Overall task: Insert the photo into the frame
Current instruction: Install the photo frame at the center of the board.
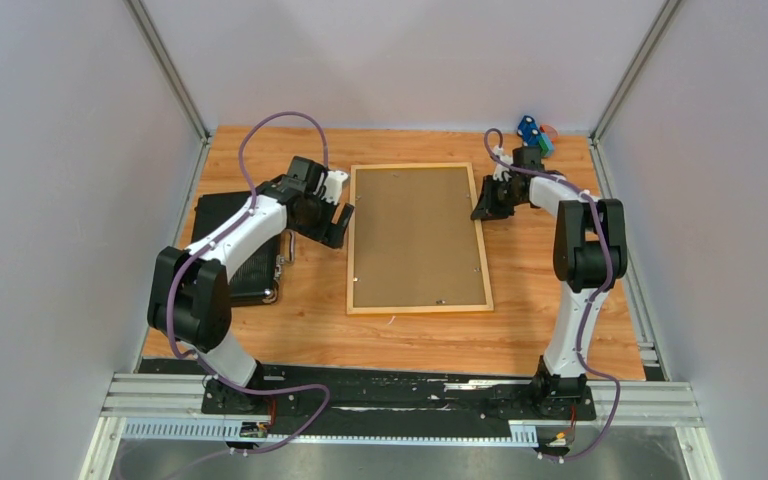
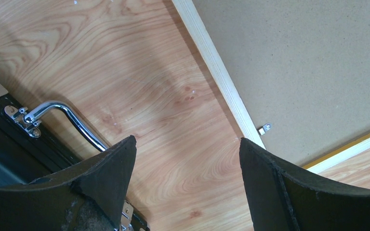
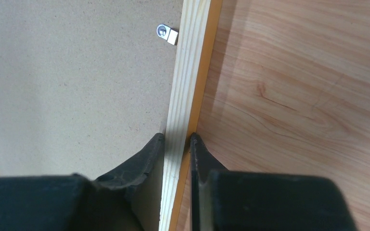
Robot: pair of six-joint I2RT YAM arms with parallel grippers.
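Frame lies flat on the table, back side up, about midway between the left and right edges and nearer the far edge than the near one. Long sides run near to far, slightly skewed. A brown backing board fills the opening inside the rails. Photo: hidden, cannot be seen from any view.

Right gripper is at the frame's right rail, towards the far end. In the wrist view the right gripper straddles the pale rail, one finger on the board side and the other on the table side, both pressed against the wood: clamped on the frame. A small metal clip sits on the board just inside the same rail, further along.

Left gripper hangs just outside the frame's left rail, about midway along, fingers spread wide and holding nothing. The wrist view shows the left gripper over bare wood, between the rail and a black case that lies near the table's left edge. The case's chrome handle faces the frame.
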